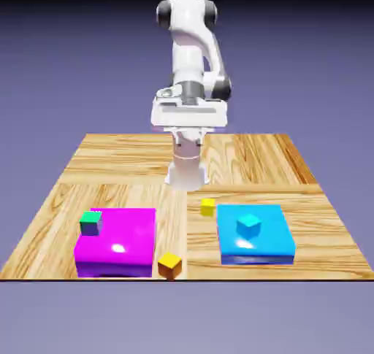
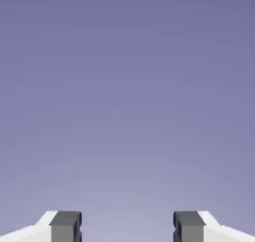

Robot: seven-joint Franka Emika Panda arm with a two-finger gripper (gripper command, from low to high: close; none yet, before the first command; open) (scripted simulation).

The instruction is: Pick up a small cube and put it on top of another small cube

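Observation:
Four small cubes show in the exterior view. A yellow cube (image 1: 208, 206) lies on the wood beside the cyan slab (image 1: 266, 243). An orange cube (image 1: 169, 265) sits at the front edge. A green cube (image 1: 90, 222) rests on the magenta slab's (image 1: 120, 247) left corner, and a blue cube (image 1: 248, 226) sits on the cyan slab. My gripper (image 1: 188, 117) hangs high above the table's back half, far from every cube. In the hand view the gripper (image 2: 127, 227) is open: its grey fingertips (image 2: 64, 226) stand wide apart with only backdrop between them.
The wooden table (image 1: 109, 163) ends just in front of the two slabs. The arm's base stands behind the yellow cube, toward the table's far side.

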